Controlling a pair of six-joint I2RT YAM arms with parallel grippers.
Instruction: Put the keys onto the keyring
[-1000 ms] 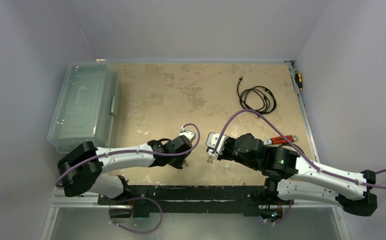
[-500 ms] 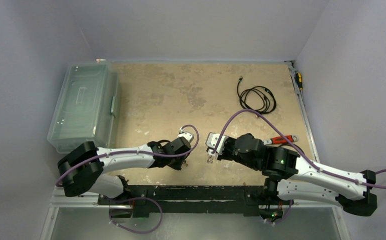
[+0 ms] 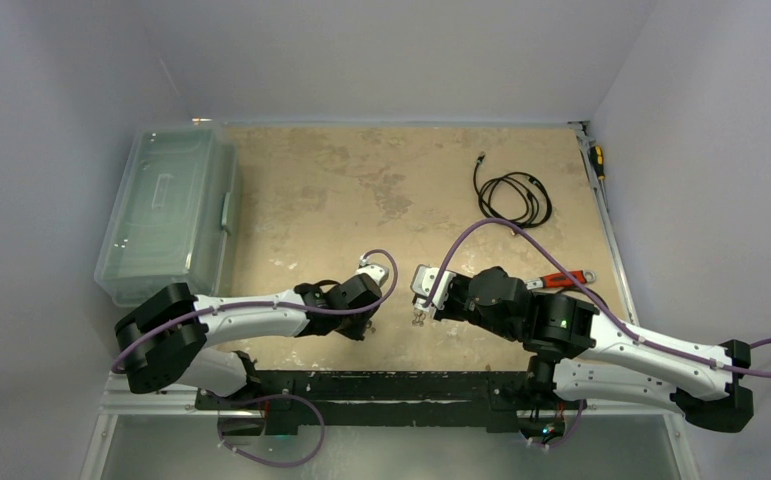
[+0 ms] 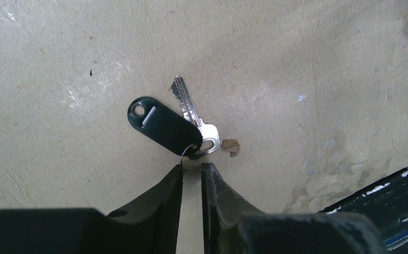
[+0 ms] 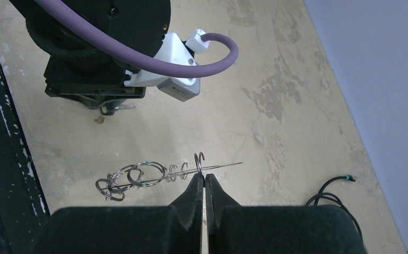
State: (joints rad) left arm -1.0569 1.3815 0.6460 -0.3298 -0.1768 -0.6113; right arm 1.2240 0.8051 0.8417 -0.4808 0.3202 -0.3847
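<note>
Barely anything has shifted; only the left arm has edged down slightly. Light, stiff and slippery, the small black tag (image 4: pixel 162 126) and plain silver key (image 4: pixel 190 108) lie on the mottled beige table (image 4: pixel 297 63), and are probably best pinched by the key's head. The left gripper (image 4: pixel 192 168) has its tips narrowly parted at their small link ring; whether it grips is unclear. The right gripper (image 5: pixel 204 179) is clenched on the thin silver wire keyring (image 5: pixel 154 173), holding it aloft.

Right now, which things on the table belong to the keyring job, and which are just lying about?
Job: silver key, black tag, keyring.
Lying about: black cable, red-handled wrench, clear lidded box.
</note>
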